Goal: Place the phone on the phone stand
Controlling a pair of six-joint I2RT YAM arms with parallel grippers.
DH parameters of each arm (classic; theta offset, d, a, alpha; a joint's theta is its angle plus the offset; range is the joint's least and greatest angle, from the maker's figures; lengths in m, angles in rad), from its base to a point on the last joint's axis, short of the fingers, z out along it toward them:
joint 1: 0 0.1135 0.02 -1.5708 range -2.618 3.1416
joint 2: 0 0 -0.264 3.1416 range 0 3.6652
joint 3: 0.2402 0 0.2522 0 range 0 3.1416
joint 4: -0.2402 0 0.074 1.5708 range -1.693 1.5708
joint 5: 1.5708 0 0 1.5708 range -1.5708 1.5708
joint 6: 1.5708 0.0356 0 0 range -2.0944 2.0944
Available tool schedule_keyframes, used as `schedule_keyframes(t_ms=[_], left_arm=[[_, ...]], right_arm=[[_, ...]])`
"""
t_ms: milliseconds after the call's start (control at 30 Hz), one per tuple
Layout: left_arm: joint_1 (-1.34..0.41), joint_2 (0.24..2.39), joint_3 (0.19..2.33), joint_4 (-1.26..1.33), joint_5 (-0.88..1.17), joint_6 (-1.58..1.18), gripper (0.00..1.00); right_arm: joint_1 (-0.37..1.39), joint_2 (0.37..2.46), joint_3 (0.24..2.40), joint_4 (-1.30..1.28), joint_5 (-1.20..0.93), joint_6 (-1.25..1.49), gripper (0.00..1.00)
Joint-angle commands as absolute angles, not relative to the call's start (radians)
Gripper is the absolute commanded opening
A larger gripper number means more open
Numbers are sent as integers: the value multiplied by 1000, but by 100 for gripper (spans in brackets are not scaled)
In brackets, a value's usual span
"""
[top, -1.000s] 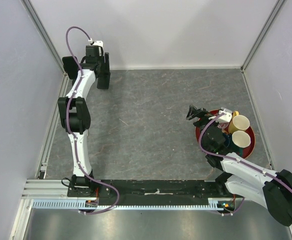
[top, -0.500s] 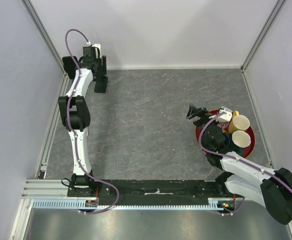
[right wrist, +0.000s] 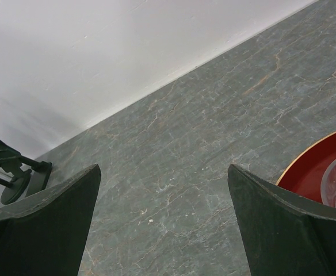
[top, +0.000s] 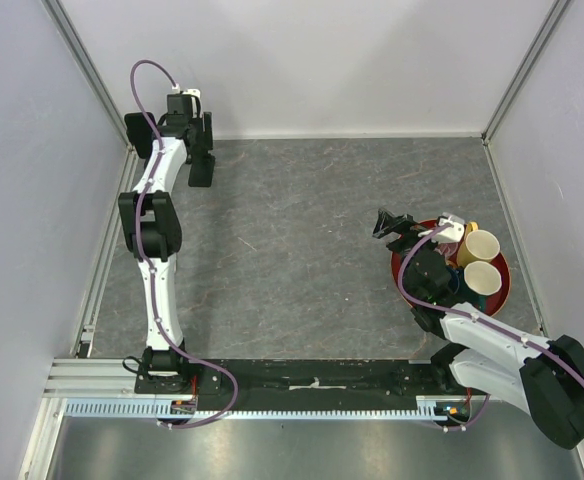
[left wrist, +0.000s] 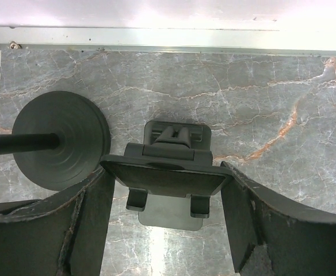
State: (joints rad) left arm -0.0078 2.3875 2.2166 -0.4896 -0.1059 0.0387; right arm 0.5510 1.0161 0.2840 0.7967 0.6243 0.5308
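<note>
My left gripper (top: 201, 150) reaches into the far left corner of the table. In the left wrist view it (left wrist: 165, 172) is shut on the dark phone (left wrist: 167, 178), one finger on each side edge. The dark grey phone stand (left wrist: 163, 215) sits right under the phone; its two front lips show just below the phone's lower edge and its hinge shows behind. I cannot tell whether the phone touches the lips. My right gripper (top: 385, 224) is open and empty (right wrist: 163, 168), hovering over bare table beside the red tray.
A black round disc base with a rod (left wrist: 61, 141) stands just left of the stand, close to my left finger. The back wall is right behind it. A red tray (top: 507, 285) with one yellow cup and one dark green cup sits at the right, under my right arm; its rim also shows in the right wrist view (right wrist: 323, 167).
My left gripper has shifted a little to the left with the phone and settled over the stand. The right arm has barely moved.
</note>
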Motion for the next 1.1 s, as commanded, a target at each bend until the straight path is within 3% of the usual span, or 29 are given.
schedule_keyframes(t_ms=[0, 67, 100, 400, 600, 700, 867, 1067], left_arm=[[-5, 2407, 2283, -495, -123, -32, 42], [-5, 2399, 2287, -520, -127, -61, 60], [-5, 2381, 2286, -531, -112, -67, 92], [-5, 2094, 2136, -644, -55, -235, 96], [-29, 1624, 1569, -485, -18, -218, 97], [-28, 1459, 1367, -485, -140, -210, 100], [63, 1350, 1137, -506, -296, -271, 100], [314, 1385, 985, -399, -11, -417, 100]], right_arm=[[542, 1012, 279, 833, 612, 548, 98], [541, 1011, 278, 831, 614, 549, 98], [540, 1011, 278, 833, 614, 549, 98], [538, 1003, 273, 831, 601, 561, 98], [538, 1003, 276, 824, 586, 566, 98], [537, 994, 273, 825, 574, 574, 98], [537, 992, 267, 838, 545, 584, 98], [535, 1002, 258, 862, 512, 609, 98]])
